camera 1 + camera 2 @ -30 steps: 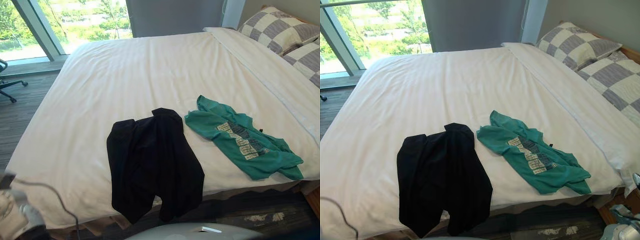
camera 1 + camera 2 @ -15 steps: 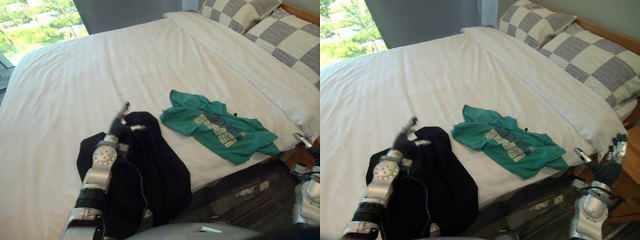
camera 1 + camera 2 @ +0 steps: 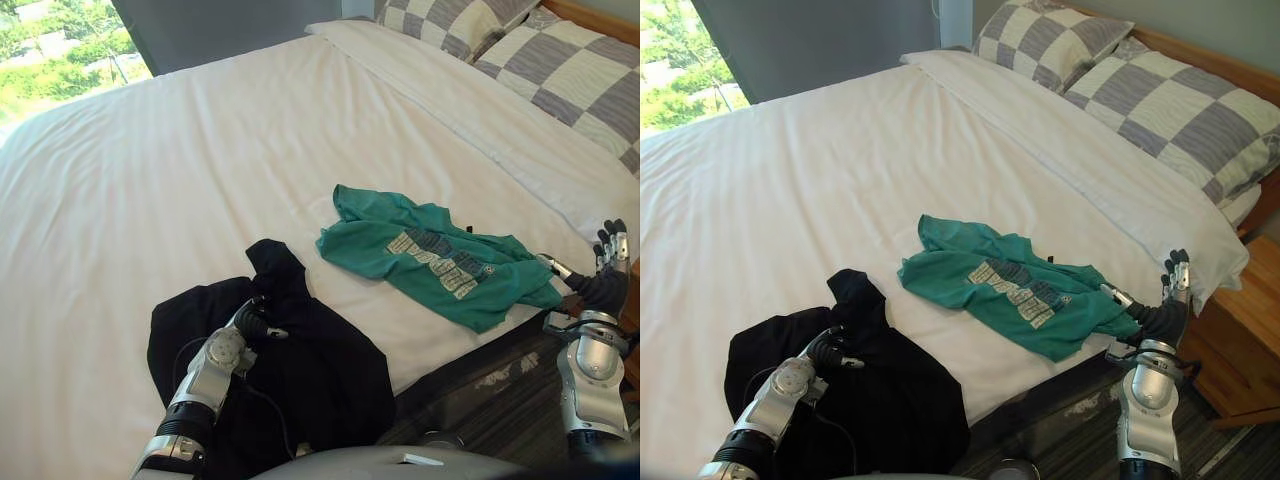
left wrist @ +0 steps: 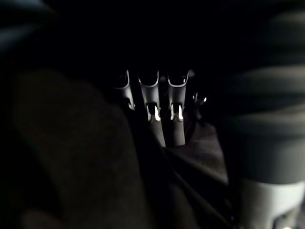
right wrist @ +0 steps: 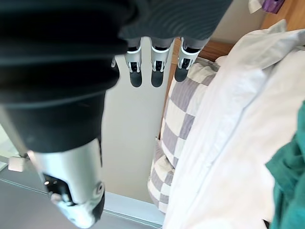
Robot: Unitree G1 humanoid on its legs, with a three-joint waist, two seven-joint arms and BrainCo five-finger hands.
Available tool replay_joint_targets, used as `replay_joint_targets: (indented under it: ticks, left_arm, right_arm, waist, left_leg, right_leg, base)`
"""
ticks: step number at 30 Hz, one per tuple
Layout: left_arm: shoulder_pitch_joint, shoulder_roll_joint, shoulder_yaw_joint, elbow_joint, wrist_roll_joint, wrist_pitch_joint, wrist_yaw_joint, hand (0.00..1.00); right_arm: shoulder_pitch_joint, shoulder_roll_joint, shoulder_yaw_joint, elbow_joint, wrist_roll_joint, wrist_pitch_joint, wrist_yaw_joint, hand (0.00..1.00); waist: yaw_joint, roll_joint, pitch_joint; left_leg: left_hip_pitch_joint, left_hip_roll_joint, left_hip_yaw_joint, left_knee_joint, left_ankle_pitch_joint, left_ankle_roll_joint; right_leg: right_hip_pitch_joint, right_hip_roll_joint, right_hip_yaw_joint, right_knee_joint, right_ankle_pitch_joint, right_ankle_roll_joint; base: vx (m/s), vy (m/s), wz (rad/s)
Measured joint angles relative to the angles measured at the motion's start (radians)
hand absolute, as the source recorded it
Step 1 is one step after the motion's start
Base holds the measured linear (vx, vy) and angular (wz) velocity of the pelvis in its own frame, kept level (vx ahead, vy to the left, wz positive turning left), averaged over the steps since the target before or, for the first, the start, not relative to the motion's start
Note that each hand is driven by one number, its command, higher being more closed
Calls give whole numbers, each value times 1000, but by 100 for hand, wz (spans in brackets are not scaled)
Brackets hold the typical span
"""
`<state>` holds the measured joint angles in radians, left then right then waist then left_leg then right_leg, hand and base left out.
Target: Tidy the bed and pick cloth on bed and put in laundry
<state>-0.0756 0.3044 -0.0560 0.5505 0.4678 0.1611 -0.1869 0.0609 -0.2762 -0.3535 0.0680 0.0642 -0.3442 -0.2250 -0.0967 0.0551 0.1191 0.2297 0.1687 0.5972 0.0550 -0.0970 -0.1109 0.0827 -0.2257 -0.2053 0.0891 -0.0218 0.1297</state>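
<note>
Where my left hand (image 3: pixel 258 322) rests, the black garment (image 3: pixel 320 375) lies crumpled on the near left part of the bed (image 3: pixel 200 150). Its long axis runs from the near edge up the mattress. One bunched end points away from me, and the other end spills over the near edge. My left hand sits on the cloth just below that bunched end. Dark fabric surrounds it in the left wrist view, so I cannot tell whether it clasps the garment or simply lies on it.

To the right is a green printed T-shirt (image 3: pixel 440 265), parted from the black garment by a narrow strip of white sheet. It stretches slantwise from mid-bed toward the near right corner.

My right hand (image 3: pixel 605 285) is off that corner, just beside the T-shirt's near end. It is open with fingers (image 5: pixel 153 67) straight and upright, and it holds nothing.

A folded white band of bedding crosses the mattress farther up. Beyond it, grey-and-white checked pillows (image 3: pixel 1180 110) lean at the head. A wooden nightstand (image 3: pixel 1240 340) stands right of the bed, and a window (image 3: pixel 60 60) shows greenery at the far left.
</note>
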Motion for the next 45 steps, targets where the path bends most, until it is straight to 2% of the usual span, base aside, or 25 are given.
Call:
replay_joint_targets:
  ticks: [4, 6, 9, 11, 14, 17, 19, 20, 21, 22, 23, 24, 25, 26, 27, 28, 29, 31, 34, 36, 37, 38, 40, 42, 45]
  left_arm:
    - [8, -26, -2, 3, 23, 21, -9, 100]
    - [21, -26, -2, 3, -21, 20, -7, 100]
    - [30, -10, -1, 2, -106, -39, 28, 100]
    - [12, 12, -1, -2, -176, -105, 52, 100]
    - [-6, 51, -2, -47, -269, -165, 55, 100]
    - [-19, 82, -1, -137, -342, -191, 30, 100]
    - [-20, 98, 0, -194, -371, -194, 11, 100]
    - [-21, 110, 7, -217, -385, -194, -8, 100]
    - [-22, 120, 18, -231, -403, -195, -21, 100]
    - [-23, 120, 27, -245, -416, -196, -41, 100]
    - [-24, 117, 18, -273, -440, -196, -72, 100]
    - [-24, 120, 18, -297, -453, -196, -102, 100]
    - [-25, 119, 20, -334, -459, -196, -125, 100]
    - [-27, 118, 20, -356, -464, -196, -139, 100]
    - [-40, 116, 23, -376, -484, -196, -164, 100]
    - [-47, 116, 27, -385, -490, -196, -177, 100]
    - [-48, 114, 42, -396, -493, -196, -192, 100]
    - [-47, 116, 65, -405, -494, -189, -216, 100]
    - [-46, 120, 87, -405, -494, -168, -249, 100]
    - [-46, 128, 87, -413, -495, -169, -254, 100]
    - [-46, 142, 96, -435, -497, -169, -275, 100]
    - [-45, 143, 105, -440, -498, -168, -289, 100]
    - [-44, 146, 112, -442, -499, -169, -307, 100]
    - [-44, 149, 119, -442, -499, -173, -316, 100]
    - [-42, 149, 129, -439, -498, -205, -316, 100]
  right_arm:
    - [-20, -2, -1, -66, -15, 2, 36, 0]
    - [-41, -9, 4, -76, -53, 17, 54, 0]
    - [-121, -79, 36, -74, -90, 72, 85, 0]
    - [-217, -163, 62, -63, -103, 108, 111, 0]
    - [-348, -260, 102, 4, -124, 154, 146, 0]
    - [-430, -345, 137, 53, -127, 218, 186, 0]
    - [-473, -374, 158, 79, -127, 251, 206, 0]
    - [-494, -376, 173, 92, -127, 273, 221, 0]
    - [-505, -374, 183, 101, -127, 285, 227, 0]
    - [-530, -376, 199, 121, -127, 294, 233, 0]
    - [-566, -404, 215, 151, -127, 313, 248, 0]
    - [-578, -415, 216, 165, -127, 325, 259, 0]
    - [-582, -433, 218, 183, -127, 337, 274, 0]
    - [-586, -444, 218, 203, -127, 346, 292, 0]
    - [-590, -462, 218, 231, -127, 366, 321, 0]
    - [-600, -465, 219, 249, -128, 379, 340, 0]
    - [-620, -473, 225, 263, -128, 393, 358, 0]
    - [-625, -484, 238, 278, -128, 398, 362, 0]
    - [-622, -491, 238, 284, -118, 417, 389, 0]
    - [-623, -491, 224, 296, -104, 435, 428, 0]
    - [-618, -491, 203, 315, -102, 452, 505, 0]
    - [-618, -494, 189, 322, -102, 455, 554, 100]
    - [-617, -495, 175, 347, -93, 454, 600, 100]
    - [-617, -494, 173, 379, -65, 448, 608, 100]
    - [-618, -498, 164, 441, -24, 428, 608, 100]
  waist:
    - [0, 30, 12]
    - [1, 33, 26]
    - [5, 31, 50]
    - [7, 27, 100]
    - [13, 20, 158]
    - [39, 19, 219]
    - [48, 18, 249]
    - [54, 9, 259]
    - [60, -15, 273]
    - [65, -22, 283]
    - [67, 2, 286]
    - [90, 22, 287]
    - [95, 12, 292]
    - [101, 12, 296]
    - [116, 15, 307]
    - [123, 13, 312]
    - [129, 20, 318]
    - [137, 35, 330]
    - [136, 35, 334]
    - [137, 30, 336]
    - [143, 20, 342]
    - [143, 17, 341]
    - [145, 4, 336]
    - [148, -10, 329]
    - [162, -26, 320]
  left_leg:
    - [-5, 12, 1, 25, 1, 1]
    - [-12, 17, 1, 35, 1, 1]
    - [-70, 25, -3, 53, 1, 1]
    - [-108, 26, -8, 63, 2, 3]
    - [-174, 32, -39, 90, 2, 3]
    - [-241, 47, -83, 141, 2, 3]
    - [-279, 58, -114, 186, 2, 3]
    - [-323, 71, -126, 253, 2, 3]
    - [-383, 83, -141, 333, -15, 2]
    - [-418, 49, -182, 305, -61, 9]
    - [-437, 3, -222, 164, 8, 56]
    - [-440, 9, -198, 159, 4, 77]
    - [-472, -9, -215, 170, 21, 97]
    - [-486, -5, -225, 174, 22, 99]
    - [-499, -1, -234, 176, 22, 99]
    - [-515, -1, -244, 185, 22, 99]
    - [-546, 3, -255, 212, 22, 98]
    - [-565, 8, -274, 226, 31, 94]
    - [-565, 17, -292, 216, 65, 91]
    - [-563, 17, -302, 198, 77, 87]
    - [-564, 20, -305, 180, 89, 78]
    - [-563, 20, -305, 169, 90, 78]
    - [-563, 20, -305, 163, 97, 68]
    - [-563, 19, -306, 155, 106, 65]
    - [-563, 25, -307, 143, 117, 56]
  right_leg:
    - [-2, 3, 0, 12, -4, -2]
    - [-9, 2, -1, 30, -17, -7]
    - [-78, 0, -1, 83, -31, -13]
    - [-117, -4, -2, 106, -31, -13]
    - [-165, -8, -6, 130, -31, -14]
    - [-193, -9, -26, 144, -31, -14]
    - [-209, -11, -32, 164, -31, -14]
    - [-217, -14, -32, 171, -30, -14]
    - [-215, -25, -31, 170, -30, -15]
    - [-216, -40, -34, 169, -30, -15]
    - [-229, -31, -41, 176, -31, -14]
    - [-246, -27, -45, 199, -40, -2]
    - [-291, -47, -49, 244, -39, -1]
    - [-319, -50, -50, 259, -54, 3]
    - [-317, -23, -40, 209, -90, -7]
    - [-313, 6, -45, 142, -89, -18]
    - [-294, 15, -70, 96, -73, -9]
    - [-299, 27, -85, 105, -71, -8]
    - [-303, 32, -108, 140, -72, -9]
    - [-307, 33, -116, 152, -72, -10]
    - [-324, 35, -116, 170, -72, -10]
    - [-324, 36, -119, 171, -72, -11]
    - [-324, 35, -133, 171, -73, -11]
    - [-323, 35, -142, 171, -73, -11]
    - [-322, 42, -153, 167, -74, -14]
  base:
    - [-4, -87, -2]
    - [-32, -72, 3]
    - [-57, -66, 9]
    - [-100, -41, 14]
    - [-83, -29, 22]
    - [-49, -34, 32]
    - [0, -38, 34]
    - [30, -19, 33]
    - [1, -6, 32]
    - [-1, 35, 22]
    - [14, 81, 0]
    - [46, 101, 4]
    - [63, 62, 7]
    - [61, -12, 32]
    - [49, -77, 25]
    - [45, -112, 26]
    - [55, -85, 14]
    - [69, -44, 11]
    - [70, -89, 20]
    - [56, -48, 20]
    - [29, -18, 12]
    - [28, -6, 13]
    - [14, 3, 9]
    - [-1, -5, 9]
    - [-9, -12, 4]
